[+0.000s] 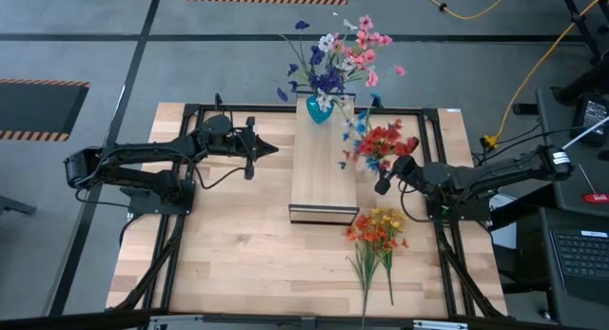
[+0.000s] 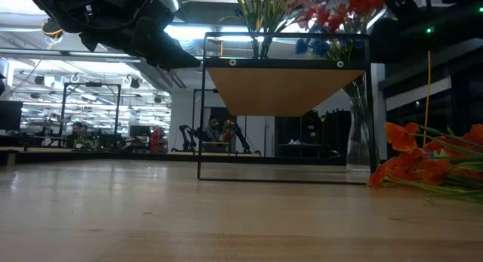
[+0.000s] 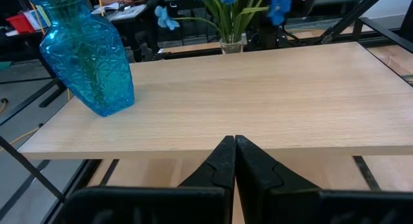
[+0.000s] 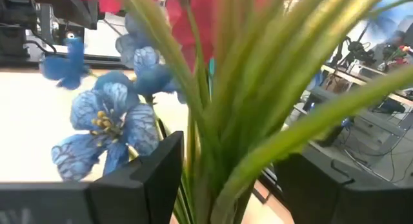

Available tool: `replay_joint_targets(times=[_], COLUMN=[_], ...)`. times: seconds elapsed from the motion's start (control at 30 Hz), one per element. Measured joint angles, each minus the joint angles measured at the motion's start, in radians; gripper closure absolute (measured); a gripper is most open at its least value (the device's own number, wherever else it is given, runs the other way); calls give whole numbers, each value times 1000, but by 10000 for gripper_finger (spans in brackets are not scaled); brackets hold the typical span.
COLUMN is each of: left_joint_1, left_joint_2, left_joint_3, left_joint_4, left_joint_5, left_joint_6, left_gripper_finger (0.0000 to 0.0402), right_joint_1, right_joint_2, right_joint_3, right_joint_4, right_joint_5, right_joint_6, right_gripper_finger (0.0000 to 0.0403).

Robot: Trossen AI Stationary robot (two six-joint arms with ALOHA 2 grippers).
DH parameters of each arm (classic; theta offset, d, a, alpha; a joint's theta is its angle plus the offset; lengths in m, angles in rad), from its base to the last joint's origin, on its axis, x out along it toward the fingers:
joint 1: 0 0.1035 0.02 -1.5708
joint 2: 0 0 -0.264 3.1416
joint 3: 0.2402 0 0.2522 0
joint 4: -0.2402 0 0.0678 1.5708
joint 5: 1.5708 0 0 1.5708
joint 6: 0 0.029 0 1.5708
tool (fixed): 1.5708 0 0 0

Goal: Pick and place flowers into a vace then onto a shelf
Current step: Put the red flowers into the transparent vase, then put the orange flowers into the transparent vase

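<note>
Your right jaws (image 1: 383,184) apart around red-and-blue flower stems (image 4: 226,108) beside the shelf (image 1: 324,173), your left jaws (image 1: 273,150) pressed together facing it, blue vase (image 3: 87,56) beyond.

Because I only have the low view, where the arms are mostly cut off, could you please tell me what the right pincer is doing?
Observer: The right pincer is open, with the stems of the red and blue flowers between its jaws.
Operator: Thank you. And the left one?
Observer: The left pincer is shut, pointing at the long edge of the shelf.
Operator: What stands on the shelf?
Observer: A blue glass vase stands at its far end, holding blue, pink and white blooms.
</note>
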Motion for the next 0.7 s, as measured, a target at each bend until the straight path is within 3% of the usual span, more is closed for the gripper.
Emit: replay_joint_targets(times=[0.3, 0.7], left_joint_1=[0, 0], left_joint_2=[0, 0], left_joint_3=[0, 0], left_joint_4=[0, 0], left_joint_5=[0, 0], left_joint_6=[1, 2], left_gripper_finger=[396, 396], right_joint_1=[1, 1], right_joint_2=[-97, -203], right_joint_3=[1, 1], right_joint_4=[-122, -304], right_joint_5=[-2, -86], right_joint_6=[63, 144], right_gripper_finger=[172, 172])
